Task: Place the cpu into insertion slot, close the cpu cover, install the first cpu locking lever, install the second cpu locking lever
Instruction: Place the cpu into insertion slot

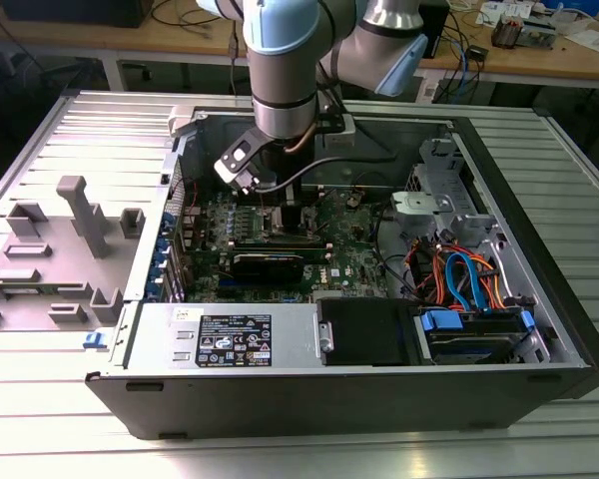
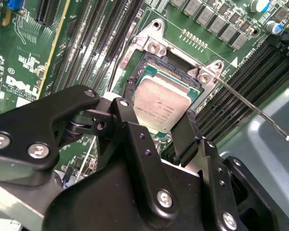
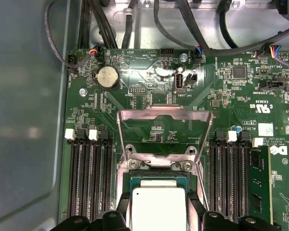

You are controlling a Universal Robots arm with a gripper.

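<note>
The cpu (image 2: pixel 160 100) (image 3: pixel 159 204) is a square chip with a silver top, and my gripper (image 2: pixel 159 114) (image 3: pixel 159 214) is shut on it, one black finger (image 2: pixel 130 127) on each side. The chip sits in or just above the insertion slot (image 2: pixel 151 48) (image 3: pixel 156 166); I cannot tell whether it is seated. The cpu cover (image 3: pixel 164 114) stands swung open behind the slot. One thin locking lever (image 2: pixel 250 105) sticks out, unlatched. In the exterior view the gripper (image 1: pixel 283 205) reaches down onto the green motherboard (image 1: pixel 354 257) inside the open computer case.
Black memory slots (image 3: pixel 89 178) (image 3: pixel 229 178) flank the socket. Cables (image 1: pixel 459 274) and a drive cage (image 1: pixel 479 329) fill the case on the exterior view's right, with a power supply (image 1: pixel 240 339) in front. Grey fixtures (image 1: pixel 80 215) stand on the exterior view's left.
</note>
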